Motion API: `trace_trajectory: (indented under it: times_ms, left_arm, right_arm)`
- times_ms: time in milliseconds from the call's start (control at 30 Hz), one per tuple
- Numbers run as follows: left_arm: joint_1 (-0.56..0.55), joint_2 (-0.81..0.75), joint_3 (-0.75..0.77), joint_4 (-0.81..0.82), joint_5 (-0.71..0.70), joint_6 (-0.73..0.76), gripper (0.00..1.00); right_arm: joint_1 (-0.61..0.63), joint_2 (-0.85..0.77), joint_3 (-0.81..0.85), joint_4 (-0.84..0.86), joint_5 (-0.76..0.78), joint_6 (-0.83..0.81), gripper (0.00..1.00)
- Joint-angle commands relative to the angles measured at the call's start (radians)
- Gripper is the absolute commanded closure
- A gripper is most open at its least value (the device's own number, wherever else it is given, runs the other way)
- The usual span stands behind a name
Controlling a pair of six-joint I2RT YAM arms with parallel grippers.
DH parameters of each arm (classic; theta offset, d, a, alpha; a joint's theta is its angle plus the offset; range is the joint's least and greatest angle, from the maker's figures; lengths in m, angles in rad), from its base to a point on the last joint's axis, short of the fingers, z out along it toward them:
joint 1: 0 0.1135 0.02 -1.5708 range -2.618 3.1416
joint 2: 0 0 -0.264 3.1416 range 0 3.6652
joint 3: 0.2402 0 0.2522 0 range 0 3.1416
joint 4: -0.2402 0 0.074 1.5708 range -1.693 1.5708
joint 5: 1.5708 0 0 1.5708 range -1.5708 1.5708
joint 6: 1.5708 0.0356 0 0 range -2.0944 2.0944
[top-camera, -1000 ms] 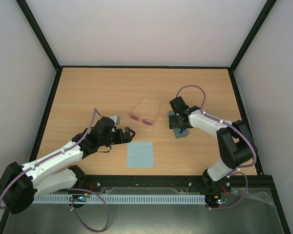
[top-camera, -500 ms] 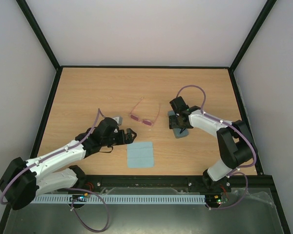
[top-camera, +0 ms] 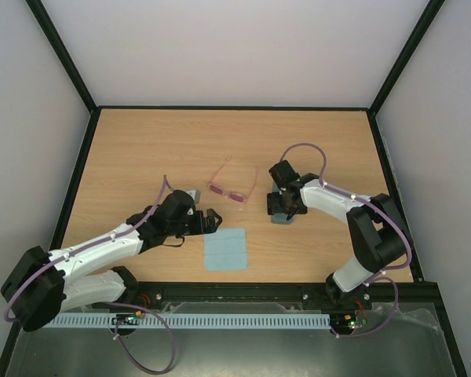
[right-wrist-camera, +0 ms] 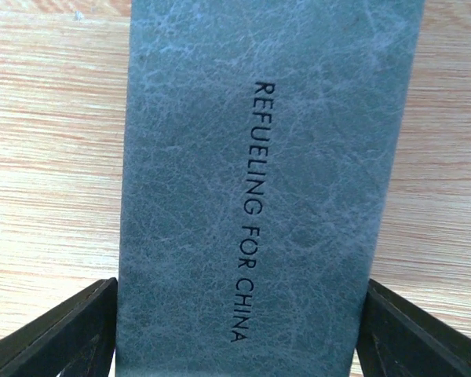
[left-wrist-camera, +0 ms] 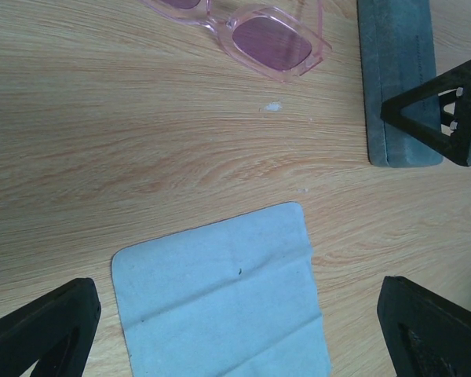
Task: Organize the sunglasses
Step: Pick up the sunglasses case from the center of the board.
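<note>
At the lower left of the top view, the left gripper [top-camera: 210,220] hangs low over the table [top-camera: 141,141] with its jaws spread wide and nothing between them. Its wrist view looks down on the light blue cloth [top-camera: 224,249], which lies flat just right of it.

Above the cloth, at centre frame, the sunglasses [top-camera: 231,188] rest on the wood with both arms unfolded, apart from the cloth and untouched by either gripper.

Right of centre, the right gripper [top-camera: 285,206] straddles the blue-grey case [right-wrist-camera: 267,181] across its width. Both pads sit against the long sides, so it looks clamped on the case, which is closed.

3 risks stand out:
- The case sits close to the sunglasses, so swinging it left could knock the thin frame or snag an open arm.
- A grip across the smooth sides may let the case pivot or slip once it is raised.
- The left jaws may drag the cloth if they travel low toward the frame, and pinching a lens, not the rim, could bend or scratch it.
</note>
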State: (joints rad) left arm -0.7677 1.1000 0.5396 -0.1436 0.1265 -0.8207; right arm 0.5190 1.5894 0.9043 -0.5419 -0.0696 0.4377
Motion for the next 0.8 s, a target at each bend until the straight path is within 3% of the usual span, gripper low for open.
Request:
trace_trajectory:
  times_ms: [0,167,333,600,767]
  left_arm:
    - [-0.012,0.018,0.039,-0.022,-0.027,-0.001,0.01]
    - [-0.019,0.026,0.059,-0.059,-0.054,0.006,0.00]
    - [-0.026,0.080,0.137,-0.164,-0.121,0.046,0.01]
    - [-0.099,0.424,0.537,-0.641,-0.400,0.099,0.01]
    - [-0.189,0.635,0.751,-0.927,-0.638,0.034,0.01]
  right_arm:
    - [0.010,-0.009,-0.008,-0.041,-0.002,0.010,0.20]
    - [0.009,-0.017,-0.013,-0.040,0.006,0.012,0.32]
    - [0.010,-0.017,-0.015,-0.035,0.009,0.013,0.35]
    - [0.009,-0.017,-0.010,-0.038,0.010,0.007,0.35]
    - [0.011,0.002,-0.004,-0.045,0.019,-0.003,0.35]
